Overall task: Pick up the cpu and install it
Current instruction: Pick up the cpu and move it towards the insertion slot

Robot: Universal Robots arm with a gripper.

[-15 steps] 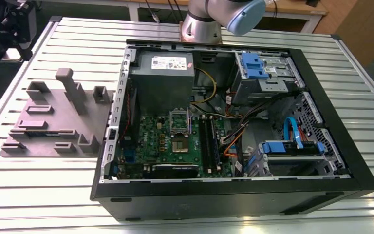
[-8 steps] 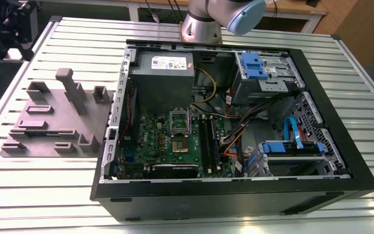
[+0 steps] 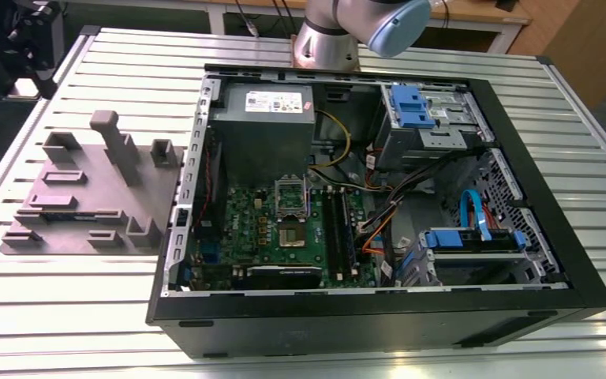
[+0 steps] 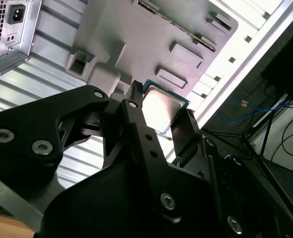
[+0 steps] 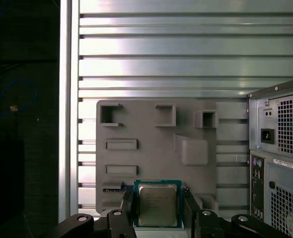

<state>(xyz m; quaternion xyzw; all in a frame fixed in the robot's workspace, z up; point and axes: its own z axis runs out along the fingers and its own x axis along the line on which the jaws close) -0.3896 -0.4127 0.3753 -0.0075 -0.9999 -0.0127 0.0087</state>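
The cpu [image 5: 157, 204], a small square chip with a silvery top and a thin green rim, sits between the two black fingers [image 5: 190, 206] of my gripper [image 5: 158, 198]. The gripper is shut on it, one finger against each side. In the second wrist view the cpu [image 4: 162, 105] is held the same way by the gripper [image 4: 159, 113], with its metal top catching the light. It hangs well above the grey part holder [image 5: 156, 144], which lies on the slatted table. On the green motherboard in the exterior view, the dark socket frame [image 3: 290, 207] stands open.
The open computer case [image 3: 555, 260] lies on the slatted metal table [image 3: 92, 316], with a grey power supply [image 3: 269, 118], blue drive brackets [image 3: 413, 106] and cables inside. The grey part holder [image 3: 92, 197] is at the exterior view's left. The arm's base [image 3: 330, 39] rises behind the case.
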